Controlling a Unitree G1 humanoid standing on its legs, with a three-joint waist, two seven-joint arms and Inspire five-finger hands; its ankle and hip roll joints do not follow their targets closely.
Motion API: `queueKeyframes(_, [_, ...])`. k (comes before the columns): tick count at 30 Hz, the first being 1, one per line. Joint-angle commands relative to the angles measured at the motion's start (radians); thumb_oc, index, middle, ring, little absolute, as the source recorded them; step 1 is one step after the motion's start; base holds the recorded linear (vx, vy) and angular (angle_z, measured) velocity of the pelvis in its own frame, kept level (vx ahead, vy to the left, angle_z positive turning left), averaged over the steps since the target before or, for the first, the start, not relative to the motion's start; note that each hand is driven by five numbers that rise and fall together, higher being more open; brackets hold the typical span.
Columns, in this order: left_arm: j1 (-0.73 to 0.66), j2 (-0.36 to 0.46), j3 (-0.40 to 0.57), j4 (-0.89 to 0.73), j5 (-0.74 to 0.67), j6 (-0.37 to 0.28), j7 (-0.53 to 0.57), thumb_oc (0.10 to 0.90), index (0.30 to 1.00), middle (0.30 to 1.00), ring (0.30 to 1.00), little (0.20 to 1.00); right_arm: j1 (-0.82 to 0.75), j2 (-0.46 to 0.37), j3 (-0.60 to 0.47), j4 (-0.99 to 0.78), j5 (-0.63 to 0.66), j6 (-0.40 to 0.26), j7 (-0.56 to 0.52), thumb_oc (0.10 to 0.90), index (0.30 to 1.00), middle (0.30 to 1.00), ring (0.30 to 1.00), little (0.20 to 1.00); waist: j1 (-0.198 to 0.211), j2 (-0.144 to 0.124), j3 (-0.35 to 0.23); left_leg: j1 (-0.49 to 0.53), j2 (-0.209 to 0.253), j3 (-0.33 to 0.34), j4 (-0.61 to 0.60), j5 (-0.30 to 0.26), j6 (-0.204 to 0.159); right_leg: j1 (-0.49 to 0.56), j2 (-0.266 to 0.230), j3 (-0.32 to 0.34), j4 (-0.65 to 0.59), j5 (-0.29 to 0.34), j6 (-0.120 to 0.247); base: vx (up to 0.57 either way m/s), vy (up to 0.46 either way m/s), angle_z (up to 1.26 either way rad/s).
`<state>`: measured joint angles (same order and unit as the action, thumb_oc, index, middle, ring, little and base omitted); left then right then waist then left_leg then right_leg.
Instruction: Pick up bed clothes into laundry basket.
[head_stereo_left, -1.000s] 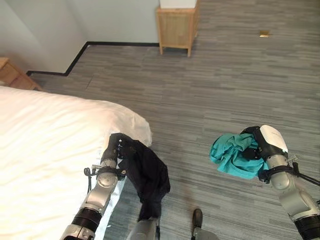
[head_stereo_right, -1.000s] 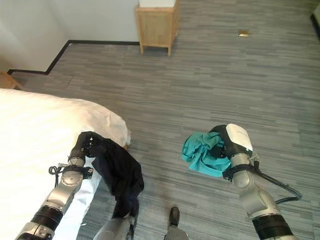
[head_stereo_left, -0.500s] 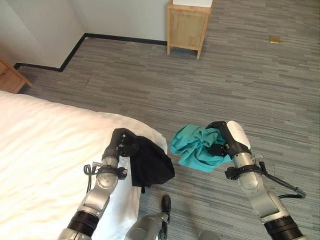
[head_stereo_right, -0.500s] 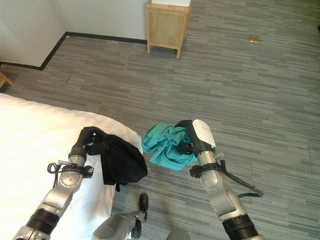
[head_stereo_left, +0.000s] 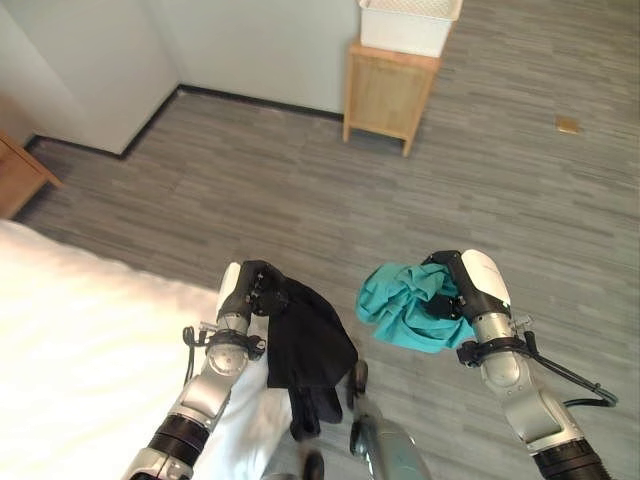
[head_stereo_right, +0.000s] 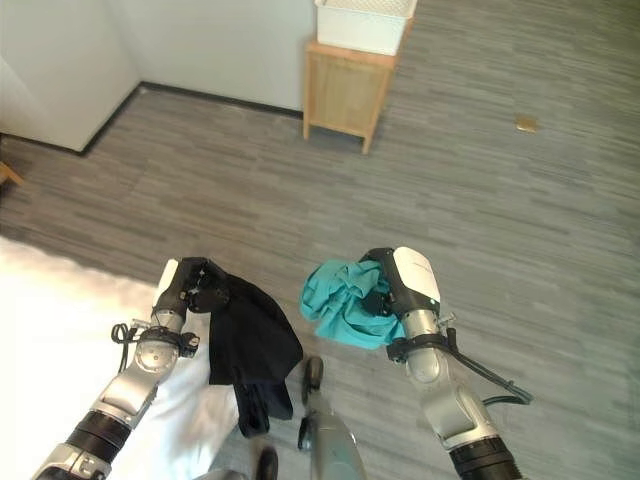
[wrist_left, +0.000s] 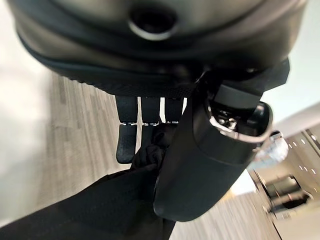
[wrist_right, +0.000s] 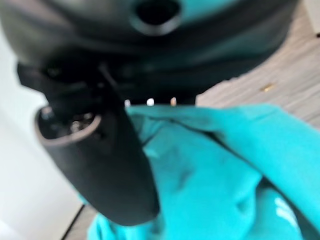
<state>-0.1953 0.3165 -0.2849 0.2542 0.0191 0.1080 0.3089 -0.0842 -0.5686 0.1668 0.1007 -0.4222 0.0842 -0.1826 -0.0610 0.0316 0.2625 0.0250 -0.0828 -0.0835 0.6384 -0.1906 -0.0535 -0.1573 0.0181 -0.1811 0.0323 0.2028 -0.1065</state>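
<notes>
Grey plank floor (head_stereo_left: 300, 190), pale wall (head_stereo_left: 250, 45), wooden cabinet (head_stereo_left: 390, 92), white bed (head_stereo_left: 70, 350)

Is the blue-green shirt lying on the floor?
No, the teal garment is bunched up in the right hand, held above the floor.

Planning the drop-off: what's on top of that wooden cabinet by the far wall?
A white basket with perforated walls sits on the wooden cabinet. Its inside can't be seen from here. The left hand grips a black garment; the right hand grips a teal garment.
</notes>
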Motion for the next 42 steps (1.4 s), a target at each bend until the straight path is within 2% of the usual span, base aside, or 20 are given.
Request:
queueKeyframes(1, [-0.110, 0.060, 0.043, -0.138, -0.027, -0.112, 0.029, 0.400, 0.300, 0.300, 0.300, 0.300, -0.117, -0.069, -0.057, -0.140, -0.001, -0.062, -0.115, 0.400, 0.300, 0.300, 0.300, 0.300, 0.074, -0.048, -0.027, -0.162, 0.143, -0.011, 0.153, 0.217, 0.004, 0.172, -0.047, 0.062, -0.103, -0.172, 0.122, 0.36, -0.087, -0.74])
queueKeyframes(3, [-0.115, 0.054, 0.038, -0.141, -0.045, -0.111, 0.032, 0.400, 0.300, 0.300, 0.300, 0.300, -0.131, -0.075, -0.048, -0.137, -0.001, -0.056, -0.116, 0.400, 0.300, 0.300, 0.300, 0.300, 0.115, -0.045, -0.012, -0.263, 0.121, 0.011, 0.121, 0.168, 0.009, 0.231, -0.052, 0.090, -0.111, -0.210, 0.124, 0.50, -0.021, -0.96])
queueKeyframes(6, [-0.116, 0.047, 0.039, -0.139, -0.053, -0.116, 0.026, 0.400, 0.300, 0.300, 0.300, 0.300, -0.134, -0.083, -0.035, -0.133, -0.022, -0.054, -0.110, 0.400, 0.300, 0.300, 0.300, 0.300, 0.154, -0.012, -0.025, -0.296, 0.089, 0.069, -0.207, 0.163, 0.009, 0.284, -0.041, 0.117, -0.120, -0.253, 0.143, 0.51, 0.108, -0.76])
queueKeyframes(7, [-0.116, 0.045, 0.039, -0.138, -0.053, -0.116, 0.026, 0.400, 0.300, 0.300, 0.300, 0.300, -0.133, -0.084, -0.035, -0.133, -0.022, -0.054, -0.110, 0.400, 0.300, 0.300, 0.300, 0.300, 0.158, -0.018, -0.026, -0.283, 0.084, 0.076, -0.228, 0.169, 0.010, 0.285, -0.048, 0.121, -0.120, -0.255, 0.145, 0.58, 0.173, -0.32])
queueKeyframes(8, [-0.106, 0.048, 0.050, -0.139, -0.037, -0.119, 0.032, 0.400, 0.300, 0.300, 0.300, 0.300, -0.124, -0.096, -0.028, -0.111, -0.061, -0.056, -0.117, 0.400, 0.300, 0.300, 0.300, 0.300, 0.182, 0.021, -0.050, -0.291, 0.067, 0.082, -0.497, 0.257, 0.000, 0.330, -0.011, 0.145, -0.120, -0.300, 0.154, 0.72, 0.181, -0.37])
queueKeyframes(9, [-0.097, 0.048, 0.051, -0.137, -0.033, -0.120, 0.031, 0.400, 0.300, 0.300, 0.300, 0.300, -0.115, -0.103, -0.028, -0.099, -0.088, -0.050, -0.114, 0.400, 0.300, 0.300, 0.300, 0.300, 0.198, 0.025, -0.052, -0.296, 0.054, 0.096, -0.635, 0.309, -0.006, 0.373, -0.011, 0.167, -0.120, -0.333, 0.156, 0.74, 0.178, -0.57])
queueKeyframes(11, [-0.094, 0.044, 0.048, -0.144, -0.031, -0.122, 0.029, 0.400, 0.300, 0.300, 0.300, 0.300, -0.098, -0.105, -0.035, -0.102, -0.110, -0.045, -0.105, 0.400, 0.300, 0.300, 0.300, 0.300, 0.211, 0.018, -0.060, -0.296, 0.042, 0.110, -0.707, 0.331, -0.014, 0.409, -0.028, 0.182, -0.120, -0.357, 0.162, 0.43, 0.078, -0.62])
queueKeyframes(14, [-0.093, 0.043, 0.036, -0.149, -0.023, -0.117, 0.040, 0.400, 0.300, 0.300, 0.300, 0.300, -0.056, -0.081, -0.047, -0.120, -0.165, -0.032, -0.114, 0.400, 0.300, 0.300, 0.300, 0.300, 0.231, 0.024, -0.107, -0.292, 0.047, 0.081, -0.726, 0.410, -0.009, 0.493, -0.060, 0.218, -0.118, -0.379, 0.183, 0.75, 0.242, -0.57])
queueKeyframes(16, [-0.093, 0.045, 0.033, -0.143, -0.022, -0.117, 0.041, 0.400, 0.300, 0.300, 0.300, 0.300, -0.045, -0.075, -0.056, -0.123, -0.172, -0.029, -0.126, 0.400, 0.300, 0.300, 0.300, 0.300, 0.234, 0.010, -0.119, -0.269, 0.037, 0.075, -0.726, 0.398, 0.004, 0.490, -0.081, 0.223, -0.068, -0.371, 0.196, 0.44, 0.178, -0.37])
queueKeyframes(17, [-0.097, 0.054, 0.021, -0.139, -0.014, -0.106, 0.043, 0.400, 0.300, 0.300, 0.300, 0.300, -0.053, -0.064, -0.059, -0.140, -0.181, -0.024, -0.131, 0.400, 0.300, 0.300, 0.300, 0.300, 0.219, -0.005, -0.122, -0.200, 0.025, 0.075, -0.726, 0.373, 0.029, 0.435, -0.123, 0.225, 0.128, -0.265, 0.247, 0.40, 0.222, -0.60])
queueKeyframes(20, [-0.106, 0.066, 0.014, -0.139, 0.003, -0.097, 0.050, 0.400, 0.300, 0.300, 0.300, 0.300, -0.095, -0.059, -0.046, -0.151, -0.184, -0.024, -0.134, 0.400, 0.300, 0.300, 0.300, 0.300, 0.195, 0.016, -0.101, -0.125, 0.043, 0.075, -0.726, 0.340, 0.051, 0.308, -0.164, 0.205, 0.365, -0.128, 0.278, 0.32, 0.192, -0.46])
queueKeyframes(21, [-0.110, 0.072, 0.017, -0.143, 0.012, -0.095, 0.060, 0.400, 0.300, 0.300, 0.300, 0.300, -0.132, -0.075, -0.046, -0.186, -0.200, -0.032, -0.132, 0.400, 0.300, 0.300, 0.300, 0.300, 0.167, 0.039, -0.091, -0.063, 0.065, 0.063, -0.726, 0.283, 0.060, 0.195, -0.175, 0.162, 0.503, -0.175, 0.252, 0.47, 0.260, -0.27])
queueKeyframes(24, [-0.123, 0.066, 0.013, -0.141, 0.018, -0.096, 0.072, 0.400, 0.300, 0.300, 0.300, 0.300, -0.176, -0.097, -0.051, -0.222, -0.195, -0.038, -0.133, 0.400, 0.300, 0.300, 0.300, 0.300, 0.141, 0.051, -0.078, -0.032, 0.074, 0.048, -0.726, 0.263, 0.063, 0.107, -0.121, 0.145, 0.523, -0.249, 0.223, 0.31, 0.098, 0.21])
queueKeyframes(25, [-0.136, 0.065, 0.009, -0.133, 0.015, -0.096, 0.076, 0.400, 0.300, 0.300, 0.300, 0.300, -0.249, -0.125, -0.052, -0.255, -0.180, -0.043, -0.136, 0.400, 0.300, 0.300, 0.300, 0.300, 0.121, 0.041, -0.073, -0.009, 0.067, 0.026, -0.726, 0.250, 0.059, 0.051, -0.050, 0.131, 0.425, -0.298, 0.212, 0.35, 0.047, 0.64])
queueKeyframes(27, [-0.148, 0.066, 0.006, -0.120, 0.018, -0.092, 0.084, 0.400, 0.300, 0.300, 0.300, 0.300, -0.305, -0.142, -0.044, -0.273, -0.157, -0.049, -0.144, 0.400, 0.300, 0.300, 0.300, 0.300, 0.109, 0.025, -0.067, 0.009, 0.054, 0.008, -0.726, 0.232, 0.054, 0.039, -0.003, 0.124, 0.318, -0.311, 0.202, 0.38, -0.070, 0.50])
queueKeyframes(28, [-0.175, 0.071, 0.010, -0.099, 0.023, -0.093, 0.093, 0.400, 0.300, 0.300, 0.300, 0.300, -0.395, -0.172, -0.025, -0.275, -0.126, -0.050, -0.156, 0.400, 0.300, 0.300, 0.300, 0.300, 0.098, 0.005, -0.069, 0.025, 0.041, -0.018, -0.726, 0.207, 0.044, 0.036, 0.026, 0.118, 0.095, -0.257, 0.199, 0.44, -0.148, 0.50])
queueKeyframes(32, [-0.225, 0.086, 0.012, -0.055, 0.029, -0.101, 0.106, 0.400, 0.300, 0.300, 0.300, 0.300, -0.518, -0.249, -0.004, -0.280, -0.132, -0.040, -0.176, 0.400, 0.300, 0.300, 0.300, 0.300, 0.101, -0.025, -0.083, 0.049, 0.040, -0.030, -0.726, 0.155, 0.029, 0.064, 0.008, 0.107, -0.078, -0.178, 0.210, 0.22, -0.128, 0.56])
queueKeyframes(38, [-0.179, 0.065, 0.022, -0.071, 0.034, -0.119, 0.100, 0.400, 0.300, 0.300, 0.300, 0.300, -0.667, -0.321, -0.022, -0.338, -0.099, -0.052, -0.232, 0.400, 0.300, 0.300, 0.300, 0.300, 0.120, -0.043, -0.089, 0.049, 0.091, 0.023, -0.544, 0.095, -0.019, 0.209, -0.022, 0.107, -0.110, -0.179, 0.182, 0.15, -0.098, 0.48])
queueKeyframes(39, [-0.155, 0.065, 0.024, -0.073, 0.024, -0.120, 0.095, 0.400, 0.300, 0.300, 0.300, 0.300, -0.709, -0.363, -0.026, -0.327, -0.089, -0.041, -0.240, 0.400, 0.300, 0.300, 0.300, 0.300, 0.128, -0.049, -0.082, -0.009, 0.109, 0.038, -0.406, 0.157, -0.036, 0.244, -0.030, 0.109, -0.115, -0.194, 0.167, 0.02, -0.078, 0.09])
queueKeyframes(42, [-0.157, 0.063, 0.026, -0.073, 0.024, -0.120, 0.095, 0.400, 0.300, 0.300, 0.300, 0.300, -0.718, -0.365, -0.020, -0.322, -0.086, -0.041, -0.242, 0.400, 0.300, 0.300, 0.300, 0.300, 0.125, -0.046, -0.083, -0.030, 0.110, 0.035, -0.377, 0.147, -0.037, 0.238, -0.029, 0.106, -0.114, -0.193, 0.166, 0.01, -0.025, 0.00])
